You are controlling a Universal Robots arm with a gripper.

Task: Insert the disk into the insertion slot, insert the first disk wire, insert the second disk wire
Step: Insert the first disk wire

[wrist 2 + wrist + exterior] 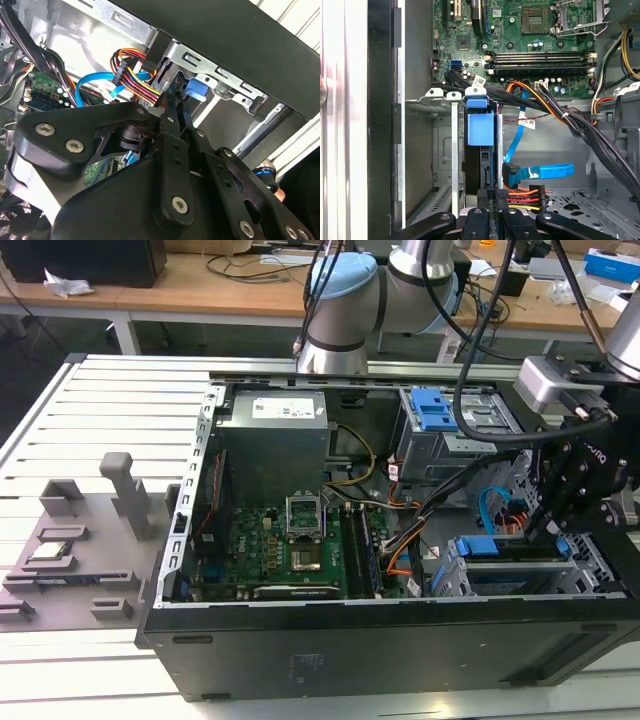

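Observation:
The disk (481, 129), black with a blue plastic carrier, sits inside the insertion slot (442, 165) of the light grey cage (592, 562). My gripper (494, 196) hangs just behind the disk, its narrow fingers (169, 116) pressed together. The first disk wire (524, 198), a bundle of orange, red, yellow and black leads, runs straight into the fingertips; a black plug (120, 75) sits further along the bundle. The second disk wire (542, 171), a flat light-blue cable with a dark plug end (511, 175), lies loose beside the gripper, apart from the disk.
The motherboard (290, 550) covers part of the case floor. Thick black cable bundles (590, 135) cross near the cage. A taller grey cage with blue latches (435, 415) stands behind. The case wall (400, 640) runs close to the drive cage. A grey fixture plate (70, 560) lies outside, on the exterior view's left.

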